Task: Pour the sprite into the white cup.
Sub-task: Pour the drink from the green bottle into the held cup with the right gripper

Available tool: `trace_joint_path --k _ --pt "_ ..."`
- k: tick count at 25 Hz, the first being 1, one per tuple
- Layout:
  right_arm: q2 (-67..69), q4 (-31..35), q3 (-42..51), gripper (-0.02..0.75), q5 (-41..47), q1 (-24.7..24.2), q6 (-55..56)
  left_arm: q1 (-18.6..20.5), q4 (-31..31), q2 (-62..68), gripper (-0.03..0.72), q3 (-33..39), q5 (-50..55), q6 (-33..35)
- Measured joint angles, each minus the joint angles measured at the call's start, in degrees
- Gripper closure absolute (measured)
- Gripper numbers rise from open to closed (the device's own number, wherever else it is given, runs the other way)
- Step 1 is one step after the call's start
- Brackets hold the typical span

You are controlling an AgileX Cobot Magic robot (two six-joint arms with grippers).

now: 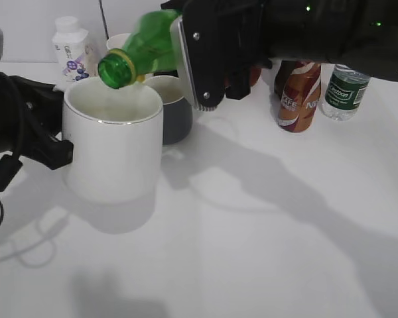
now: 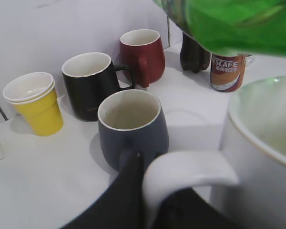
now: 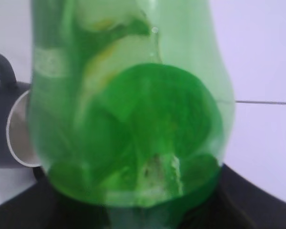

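While tipped, sprite (image 1: 142, 48) overhangs white cup (image 1: 113, 149).

The white cup (image 1: 113, 149) is held above the table (image 1: 265, 232) at the left of the exterior view, with the left gripper (image 1: 36, 142) at its left side on the handle (image 2: 188, 171), and the sprite (image 1: 142, 50) hangs tilted above it in the right gripper (image 1: 205, 56), mouth over the cup's rim. Just behind and right of the cup sits the grey mug (image 1: 172, 109), with 2 more mugs (image 2: 90, 83) and a stack of paper cups (image 2: 33, 102) behind it in the left wrist view. Far left at the back stands 1 small bottle (image 1: 73, 50), and well to the right the coffee bottle (image 1: 300, 96) stands just left of the water bottle (image 1: 345, 93).
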Motion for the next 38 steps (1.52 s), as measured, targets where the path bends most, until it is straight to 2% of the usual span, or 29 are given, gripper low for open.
trace_joint_path --k 6,18,29,33,38 --pt "0.0 6.6 0.0 0.347 0.0 0.0 -13.2 0.0 0.0 0.0 0.648 0.0 0.0 0.0" --pt "0.0 15.8 0.0 0.347 -2.2 0.0 -27.6 0.0 0.1 0.0 0.648 0.0 0.2 0.0" --pt "0.0 16.9 0.0 0.347 -3.7 0.0 -28.3 0.0 0.2 0.0 0.648 0.0 0.3 0.0" --pt "0.0 18.2 0.0 0.347 -3.3 0.0 -22.6 0.0 0.2 0.0 0.648 0.0 -0.2 0.1" --pt "0.0 18.4 0.0 0.347 1.1 0.0 -14.2 0.0 0.2 0.0 0.648 0.0 -1.4 0.1"
